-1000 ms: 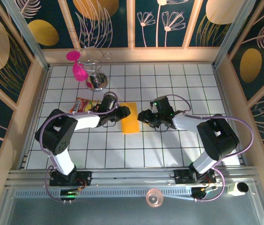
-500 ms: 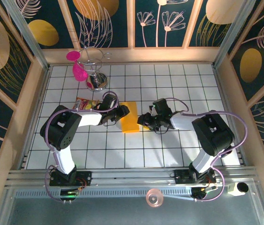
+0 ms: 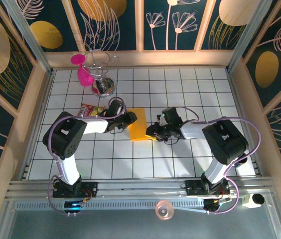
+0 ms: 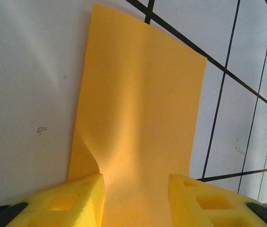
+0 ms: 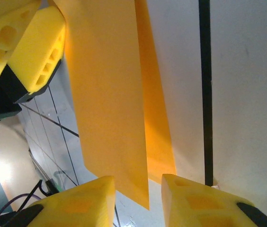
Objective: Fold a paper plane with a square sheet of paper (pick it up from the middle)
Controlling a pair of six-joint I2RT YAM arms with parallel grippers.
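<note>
The square sheet of paper (image 3: 139,130), plain orange-yellow, lies folded into an upright rectangle mid-table; it has no paper plane shape. My left gripper (image 3: 130,119) is at its upper left edge. In the left wrist view the sheet (image 4: 138,104) runs between the gripper's (image 4: 136,201) spread yellow fingers, and one layer curls up by the left finger. My right gripper (image 3: 154,132) is at the sheet's right edge. Its (image 5: 138,203) fingers stand apart around the hanging edge of the raised top layer (image 5: 105,104), with a gap on both sides.
A red-and-yellow snack packet (image 3: 89,110) lies just left of the left gripper. A metal stand (image 3: 102,83) with pink pieces (image 3: 82,74) is at the back left. Wooden walls ring the tiled table. A tape roll (image 3: 164,210) sits on the front rail.
My right gripper has moved slightly toward the front at the sheet's right edge, and its jaws have narrowed. The left gripper has barely moved. The sheet has shifted slightly.
</note>
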